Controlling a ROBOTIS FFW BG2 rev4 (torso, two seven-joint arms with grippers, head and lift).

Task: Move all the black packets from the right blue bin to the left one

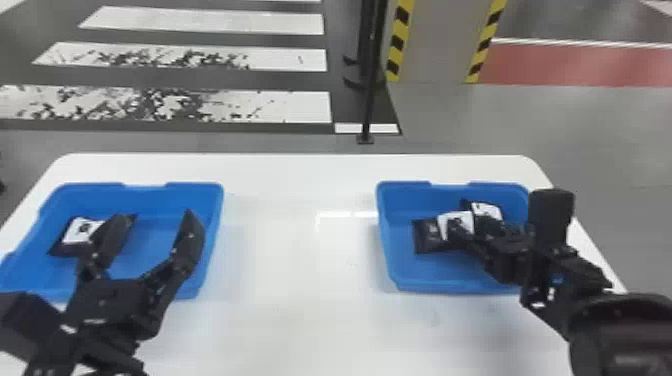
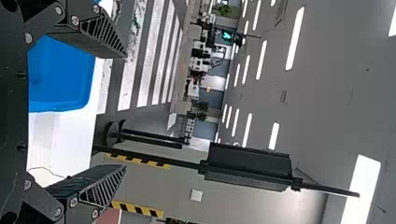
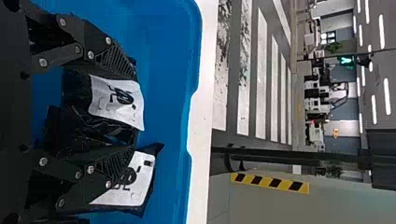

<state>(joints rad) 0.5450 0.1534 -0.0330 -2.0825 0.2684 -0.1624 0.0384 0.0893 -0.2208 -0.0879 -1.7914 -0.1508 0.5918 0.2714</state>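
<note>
- The right gripper (image 3: 134,113) is down among the packets, its two flat fingers parted; one packet (image 3: 119,100) lies in the gap, white label showing, and I see no firm pinch on it.
- A second packet (image 3: 128,184) lies just beside it, towards the robot's right, partly covered by one finger; other packets may be hidden beneath the black folds.
- The step in hand looks like a pick from the source bin; the next move calls for closing on the packet in the gap, without snagging its neighbour, then lifting it over the wall and across to the left.
- The right arm (image 1: 555,280) comes in from the lower right, slanting forward and inward; its wrist hangs over the right blue bin (image 1: 387,225), which holds both of these packets.
- The white table (image 1: 300,300) bears both bins, well apart, with bare surface between them.
- The left blue bin (image 1: 215,210) already holds one black packet (image 1: 77,230), label up, near its left side.
- The left gripper (image 1: 156,217) is at that bin, fingers spread wide with nothing between them; the left arm (image 1: 85,325) reaches in from the lower left, perhaps idle.
</note>
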